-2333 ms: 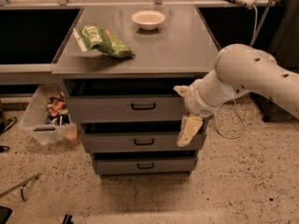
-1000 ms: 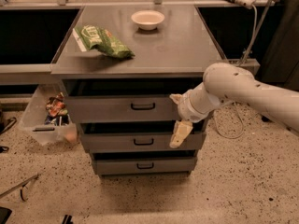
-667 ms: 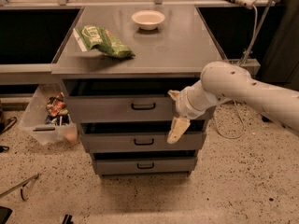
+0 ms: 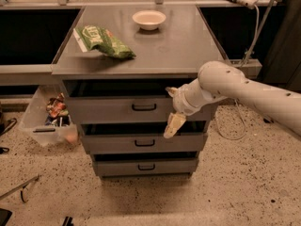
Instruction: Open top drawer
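Observation:
The top drawer [image 4: 113, 109] is the widest of three grey metal drawers under a grey cabinet top, with a small dark bar handle [image 4: 144, 107] at the centre of its front. It stands pulled out a little, with a dark gap above it. My gripper [image 4: 173, 122] hangs in front of the right part of this drawer front, just right of the handle, pointing down toward the middle drawer [image 4: 143, 142]. The white arm [image 4: 244, 91] reaches in from the right.
A green bag [image 4: 101, 40] and a white bowl [image 4: 149, 19] sit on the cabinet top [image 4: 178, 46]. The bottom drawer [image 4: 145, 166] is narrowest. A clear bin [image 4: 47, 119] of snacks stands on the floor at left. A cable [image 4: 230, 131] trails on the floor at right.
The arm and gripper have moved left across the drawer fronts, from the cabinet's right edge to just right of the top drawer's handle. The drawers look unmoved.

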Tool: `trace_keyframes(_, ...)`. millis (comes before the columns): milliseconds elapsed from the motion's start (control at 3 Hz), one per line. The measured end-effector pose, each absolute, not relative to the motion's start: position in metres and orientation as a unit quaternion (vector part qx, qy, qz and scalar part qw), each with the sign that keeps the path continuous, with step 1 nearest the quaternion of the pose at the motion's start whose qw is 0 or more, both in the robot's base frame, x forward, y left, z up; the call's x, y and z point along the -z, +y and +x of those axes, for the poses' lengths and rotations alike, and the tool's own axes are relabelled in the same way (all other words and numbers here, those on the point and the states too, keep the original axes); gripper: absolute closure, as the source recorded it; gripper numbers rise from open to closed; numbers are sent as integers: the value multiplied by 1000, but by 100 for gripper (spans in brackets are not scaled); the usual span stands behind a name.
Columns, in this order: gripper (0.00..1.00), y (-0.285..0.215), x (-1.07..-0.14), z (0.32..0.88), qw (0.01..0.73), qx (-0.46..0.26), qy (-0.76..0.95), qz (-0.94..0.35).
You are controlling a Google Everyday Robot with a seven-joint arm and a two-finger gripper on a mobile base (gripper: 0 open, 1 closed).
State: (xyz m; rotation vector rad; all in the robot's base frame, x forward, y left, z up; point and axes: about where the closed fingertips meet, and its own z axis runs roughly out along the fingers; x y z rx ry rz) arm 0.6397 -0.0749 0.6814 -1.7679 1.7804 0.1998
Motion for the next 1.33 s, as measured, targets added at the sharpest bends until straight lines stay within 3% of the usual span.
trace_keyframes(1333, 0, -64, -656, 644, 267, -132, 682, -667)
